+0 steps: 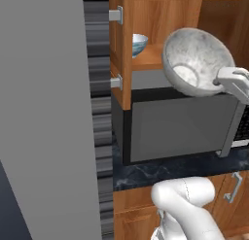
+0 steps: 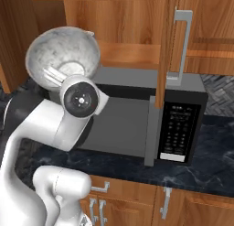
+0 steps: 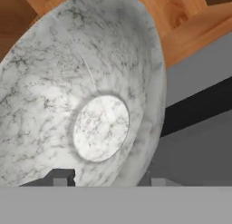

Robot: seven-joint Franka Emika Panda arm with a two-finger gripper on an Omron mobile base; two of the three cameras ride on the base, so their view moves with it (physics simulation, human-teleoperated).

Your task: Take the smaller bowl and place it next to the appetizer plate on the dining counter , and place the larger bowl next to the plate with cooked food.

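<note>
The larger bowl (image 1: 197,59) (image 2: 64,51) (image 3: 99,105), grey-white marbled, hangs tilted on its side in front of the open wall cabinet, above the microwave. My gripper (image 1: 221,81) (image 2: 52,76) (image 3: 111,180) is shut on its rim, one finger inside the bowl and one outside. The smaller bowl (image 1: 139,43), light blue, sits on the cabinet shelf behind and to the left of the held bowl. The dining counter, the appetizer plate and the plate with cooked food are out of view.
A grey microwave (image 1: 180,127) (image 2: 137,120) stands on the dark marbled wall counter (image 1: 170,171) (image 2: 192,170) just below the bowl. Open wooden cabinet doors (image 1: 121,49) (image 2: 176,42) flank the shelf. A tall grey panel (image 1: 44,112) stands at the left.
</note>
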